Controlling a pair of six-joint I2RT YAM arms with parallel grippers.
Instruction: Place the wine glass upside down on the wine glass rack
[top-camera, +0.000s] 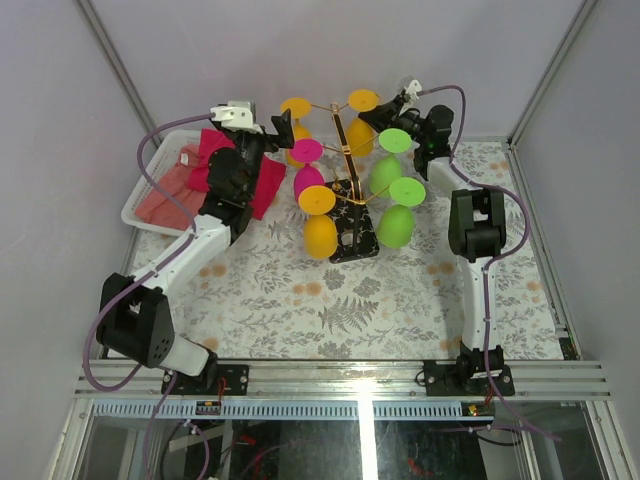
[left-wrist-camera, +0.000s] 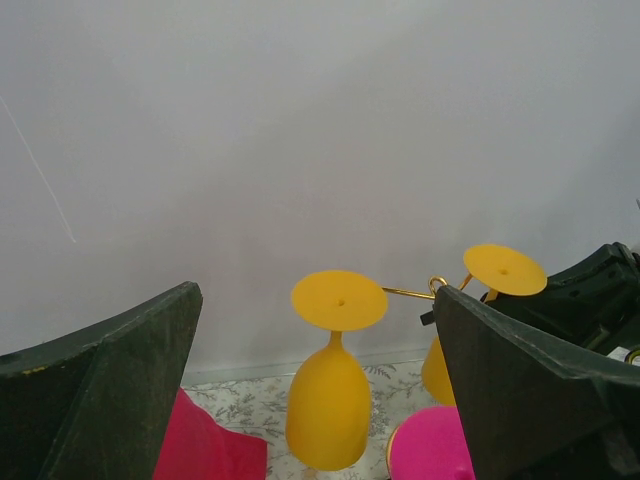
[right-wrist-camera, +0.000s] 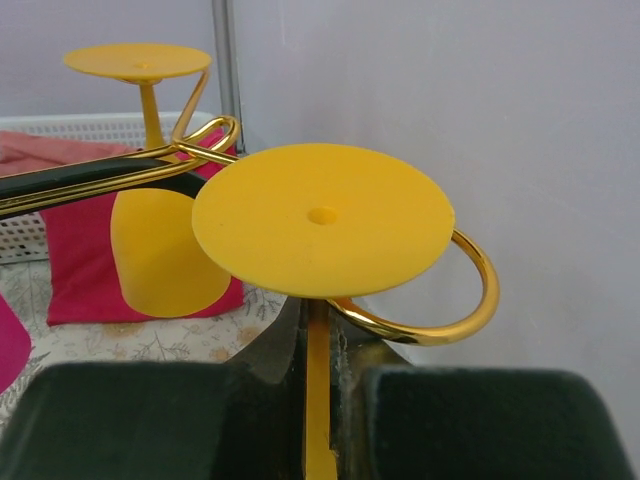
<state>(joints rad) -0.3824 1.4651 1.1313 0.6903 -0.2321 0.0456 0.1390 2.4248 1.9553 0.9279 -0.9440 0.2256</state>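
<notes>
The gold wire wine glass rack (top-camera: 343, 150) stands on its black base (top-camera: 356, 243) at the table's middle back, with several yellow, magenta and green glasses hanging upside down. My right gripper (top-camera: 398, 106) is shut on the stem (right-wrist-camera: 319, 400) of a yellow wine glass (right-wrist-camera: 322, 218). Its foot sits on a gold curl-ended arm (right-wrist-camera: 452, 322) at the top right. My left gripper (top-camera: 281, 128) is open and empty. Its fingers (left-wrist-camera: 110, 390) flank, at a distance, another hanging yellow glass (left-wrist-camera: 328, 400) at the top left.
A white basket (top-camera: 140, 205) with red cloths (top-camera: 172, 198) sits at the back left, and a magenta cloth (top-camera: 266, 182) hangs over its edge. A flowered cloth (top-camera: 350, 300) covers the table. Grey walls stand close behind the rack.
</notes>
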